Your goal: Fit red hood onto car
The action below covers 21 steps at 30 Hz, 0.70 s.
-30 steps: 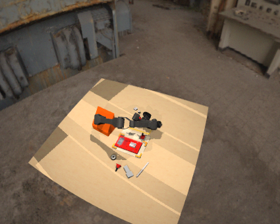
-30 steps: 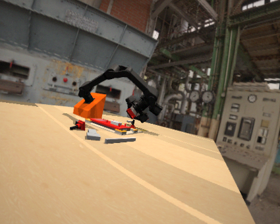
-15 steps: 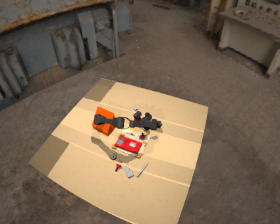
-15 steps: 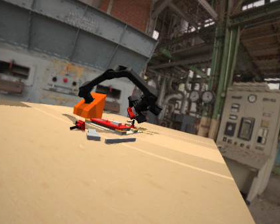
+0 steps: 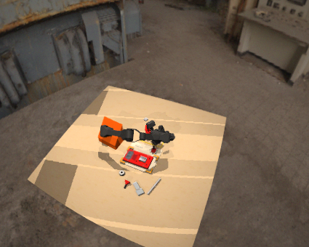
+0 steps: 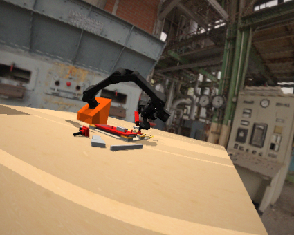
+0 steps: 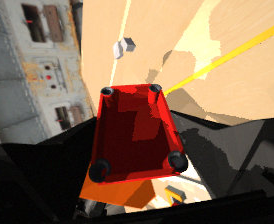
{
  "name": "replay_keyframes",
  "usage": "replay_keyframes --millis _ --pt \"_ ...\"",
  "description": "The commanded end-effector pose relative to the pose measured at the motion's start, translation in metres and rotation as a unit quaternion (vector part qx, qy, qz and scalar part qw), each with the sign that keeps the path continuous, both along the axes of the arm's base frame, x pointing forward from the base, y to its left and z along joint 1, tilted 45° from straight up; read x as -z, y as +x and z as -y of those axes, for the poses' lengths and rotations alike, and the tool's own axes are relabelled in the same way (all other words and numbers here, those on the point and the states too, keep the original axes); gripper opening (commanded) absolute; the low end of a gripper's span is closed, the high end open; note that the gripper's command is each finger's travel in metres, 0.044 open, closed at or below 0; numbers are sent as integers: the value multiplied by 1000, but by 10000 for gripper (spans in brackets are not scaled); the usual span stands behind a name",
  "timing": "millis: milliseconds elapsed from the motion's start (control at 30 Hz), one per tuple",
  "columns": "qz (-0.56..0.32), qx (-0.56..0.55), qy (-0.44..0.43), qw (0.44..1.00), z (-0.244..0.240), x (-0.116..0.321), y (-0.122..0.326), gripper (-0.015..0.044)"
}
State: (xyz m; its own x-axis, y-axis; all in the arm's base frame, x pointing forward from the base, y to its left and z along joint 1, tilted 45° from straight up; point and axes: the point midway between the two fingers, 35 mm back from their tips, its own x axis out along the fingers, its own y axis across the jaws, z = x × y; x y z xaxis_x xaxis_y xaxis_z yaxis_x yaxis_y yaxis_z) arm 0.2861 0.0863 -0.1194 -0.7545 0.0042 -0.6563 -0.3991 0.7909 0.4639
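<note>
The red hood (image 5: 147,129) (image 6: 136,118) (image 7: 138,117) is held in the air between the fingers of my gripper (image 6: 138,117) (image 7: 134,117), which is shut on its two sides. The hood stands steeply on edge in the exterior view. Its hollow underside and four corner bosses face the wrist camera. The red chassis (image 5: 134,156) (image 6: 109,128) sits in the jig (image 5: 150,171), beside and lower than the hood, with the grey engine block (image 5: 142,159) (image 6: 122,128) on its deck. The pegs are too small to make out.
A wheel (image 5: 121,171), a red and black part (image 5: 126,182) (image 6: 84,131), a grey block (image 5: 138,188) (image 6: 97,141) and a grey bar (image 5: 154,186) (image 6: 126,147) lie beyond the jig. A small pale piece (image 5: 145,119) (image 7: 124,47) lies on the hood's side. An orange block (image 5: 111,139) (image 6: 101,112) stands at the arm's base.
</note>
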Motion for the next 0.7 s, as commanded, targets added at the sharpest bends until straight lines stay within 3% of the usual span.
replay_keyframes --millis 0,667 --pt "0 34 -39 999 1 1 1 0" --pt "-1 231 -266 936 15 10 5 0"
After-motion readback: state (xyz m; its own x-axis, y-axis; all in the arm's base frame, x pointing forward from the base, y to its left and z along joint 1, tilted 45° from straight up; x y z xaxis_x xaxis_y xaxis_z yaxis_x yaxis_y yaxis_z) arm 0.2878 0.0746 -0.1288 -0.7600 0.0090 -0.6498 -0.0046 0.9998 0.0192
